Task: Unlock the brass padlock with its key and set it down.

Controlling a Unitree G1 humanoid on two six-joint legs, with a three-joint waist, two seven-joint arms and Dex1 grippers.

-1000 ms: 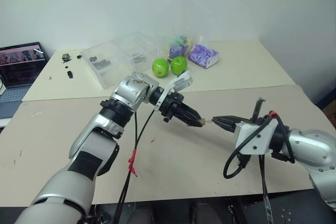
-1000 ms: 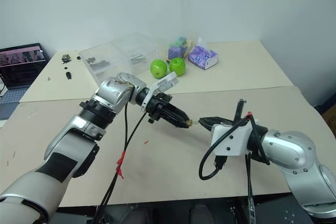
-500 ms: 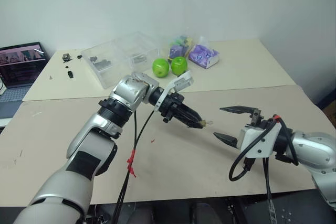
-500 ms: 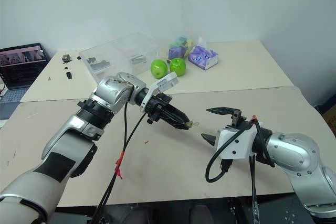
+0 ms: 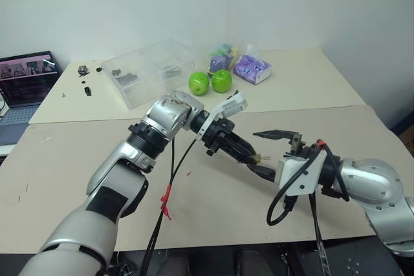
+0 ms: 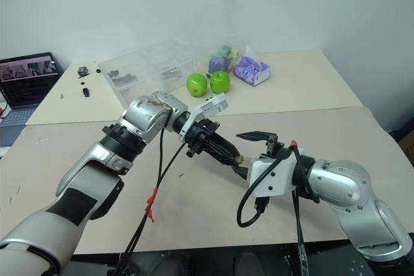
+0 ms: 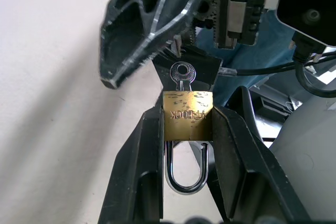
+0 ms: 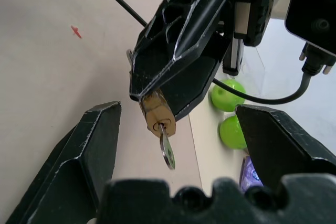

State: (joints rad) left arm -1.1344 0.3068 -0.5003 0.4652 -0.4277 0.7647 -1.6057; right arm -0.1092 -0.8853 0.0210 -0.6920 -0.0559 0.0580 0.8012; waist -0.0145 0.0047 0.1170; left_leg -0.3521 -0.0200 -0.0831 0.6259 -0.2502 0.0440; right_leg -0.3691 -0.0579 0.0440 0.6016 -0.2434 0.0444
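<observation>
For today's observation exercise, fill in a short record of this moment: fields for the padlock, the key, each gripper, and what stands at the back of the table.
brass padlock: clamped between the left gripper's fingers, shackle open
key: sticking out of the padlock's keyhole, nothing gripping it
left gripper: shut on the padlock, above the table
right gripper: open, fingers either side of the key
background: two green apples, clear plastic box, laptop

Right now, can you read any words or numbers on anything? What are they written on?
"VY LOCK", roughly: stamped on the brass padlock, seen upside down; the first letters are unsure.
Laptop screen: too small to read.
Purple packets: print too small to read.
</observation>
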